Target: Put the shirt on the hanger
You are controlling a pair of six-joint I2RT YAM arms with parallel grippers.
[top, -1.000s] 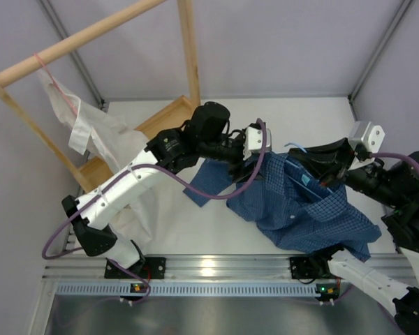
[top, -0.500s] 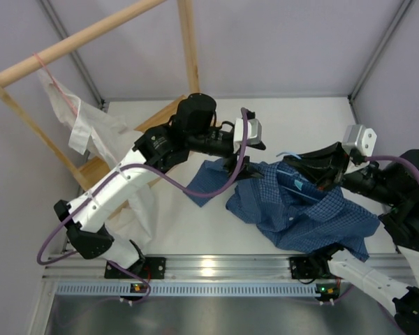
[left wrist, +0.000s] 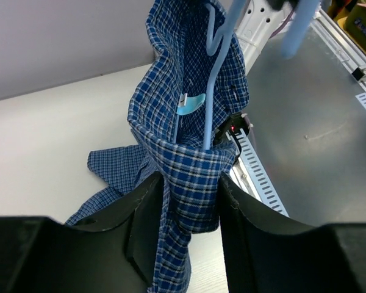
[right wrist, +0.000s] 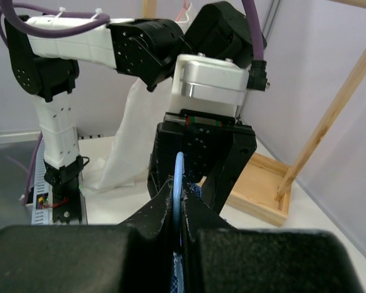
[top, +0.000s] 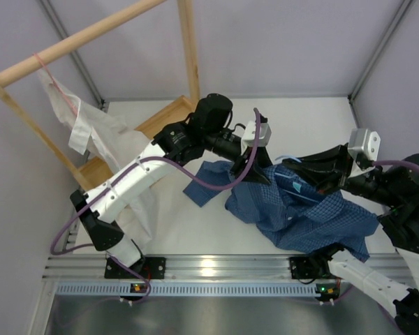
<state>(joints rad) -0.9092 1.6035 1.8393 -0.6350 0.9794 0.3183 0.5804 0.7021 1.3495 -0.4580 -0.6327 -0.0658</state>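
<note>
Top view: shirt [top: 307, 213] is bunched at centre-right of the tabletop [top: 307, 118], between the two arms. Its upper part is lifted and its lower folds trail on the surface. One sleeve lies flat toward the left.

Left jaws come in from the left at the raised part of the shirt. In the left wrist view they stand about half closed on a thick fold of checked cloth. The cloth fills the gap and touches both fingers [left wrist: 147, 210].

Hanger [left wrist: 213, 91] rises out of that fold, with its wire running up inside the shirt's opening. A small light-blue label shows just beside it.

Right jaws are closed tight on the hanger wire. In the right wrist view the wire stands upright, pinched between the fingertips, facing the left arm's wrist.

Far left: white garment [top: 101, 129] hangs from a wooden rail [top: 77, 40], well apart from the shirt.
</note>
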